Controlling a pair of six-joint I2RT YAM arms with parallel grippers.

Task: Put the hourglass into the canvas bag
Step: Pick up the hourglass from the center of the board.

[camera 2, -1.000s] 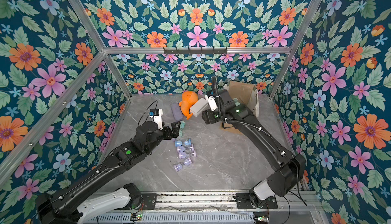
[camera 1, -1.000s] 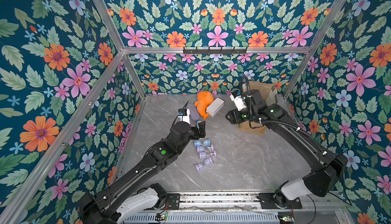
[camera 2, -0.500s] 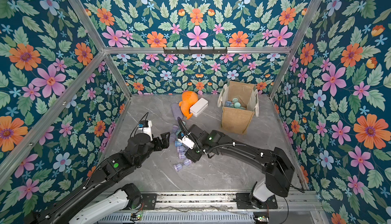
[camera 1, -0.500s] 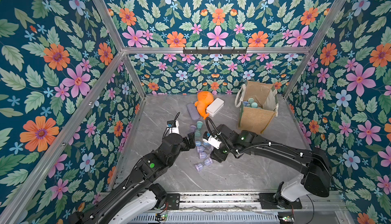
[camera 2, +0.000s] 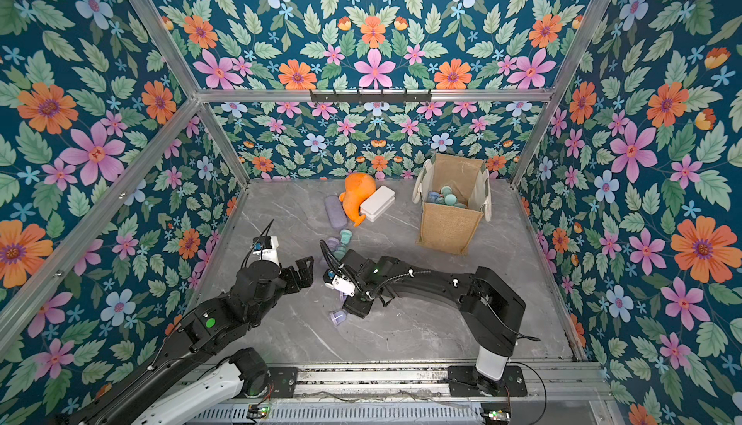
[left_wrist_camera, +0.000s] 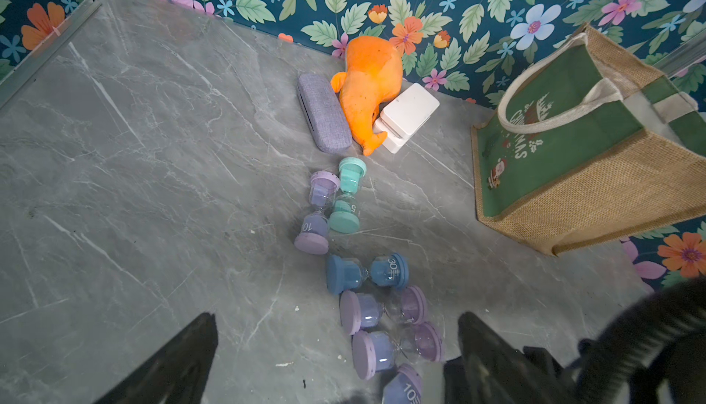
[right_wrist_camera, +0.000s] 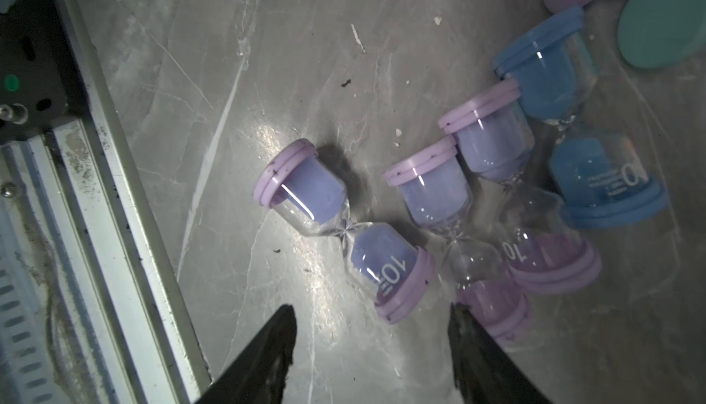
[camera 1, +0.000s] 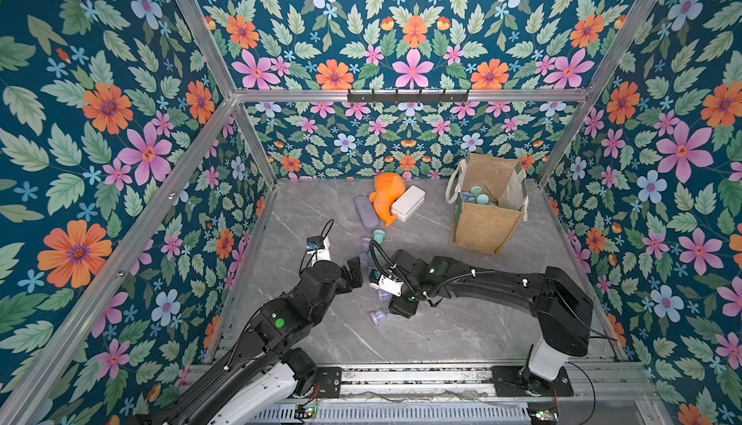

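The right gripper point(right_wrist_camera: 370, 312) hangs low over the table point(camera 1: 461, 334), its fingers apart and nothing between them. A lilac hourglass point(right_wrist_camera: 344, 230) marked 10 lies on its side just ahead of the fingertips, in line with the gap. In a top view this hourglass point(camera 1: 378, 316) lies at about 8 o'clock of the gripper, just beside it. The other hourglasses point(left_wrist_camera: 366, 272) trail off toward 12 o'clock. The canvas bag point(camera 1: 482, 226) stands upright at 1 o'clock, well apart. The left gripper point(camera 1: 355, 272), spread and empty, hovers at 10 o'clock.
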